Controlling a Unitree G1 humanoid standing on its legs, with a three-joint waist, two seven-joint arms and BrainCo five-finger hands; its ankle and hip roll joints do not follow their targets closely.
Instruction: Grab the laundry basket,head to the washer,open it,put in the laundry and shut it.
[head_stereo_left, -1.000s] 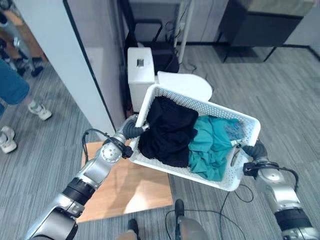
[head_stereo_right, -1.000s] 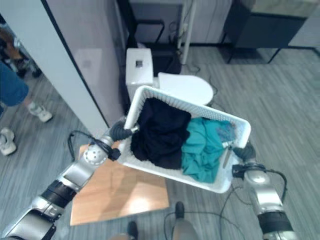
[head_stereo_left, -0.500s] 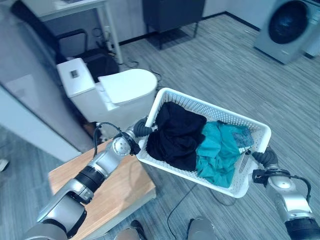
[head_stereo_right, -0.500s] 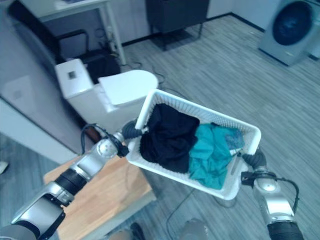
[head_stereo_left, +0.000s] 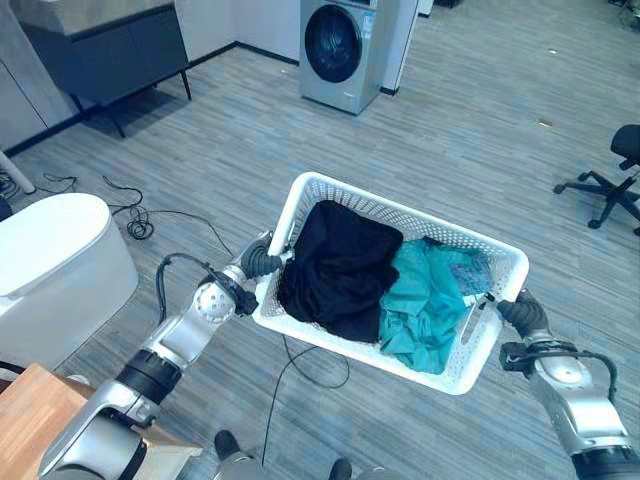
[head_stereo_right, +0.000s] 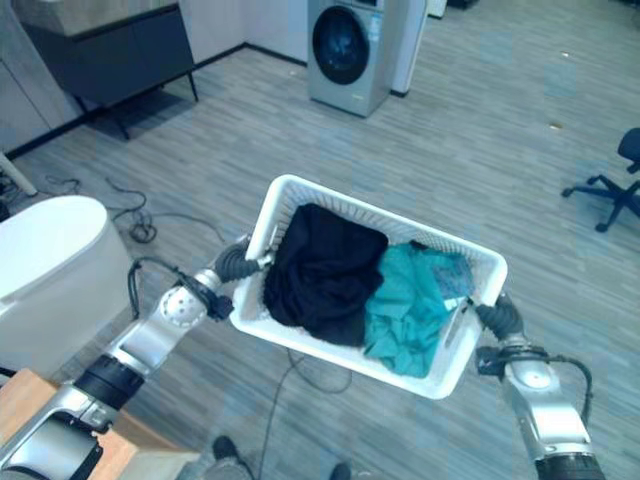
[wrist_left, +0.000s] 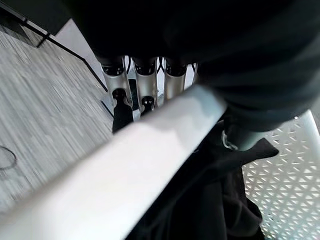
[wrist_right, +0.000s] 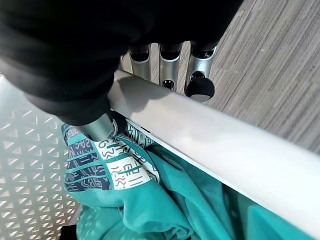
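I carry a white perforated laundry basket in the air between both hands. A black garment fills its left half and teal clothes with a patterned cloth its right half. My left hand is shut on the basket's left rim, fingers under it and thumb inside. My right hand is shut on the right rim in the same way. The grey washer with a dark round door, shut, stands far ahead across the floor.
A white toilet stands at the left, a wooden platform corner below it. A dark cabinet is at the back left. An office chair stands at the right. Loose cables lie on the grey floor.
The view has swung right: the toilet went from centre to far left and the washer now stands ahead at top centre. Both hands still hold the basket the same way.
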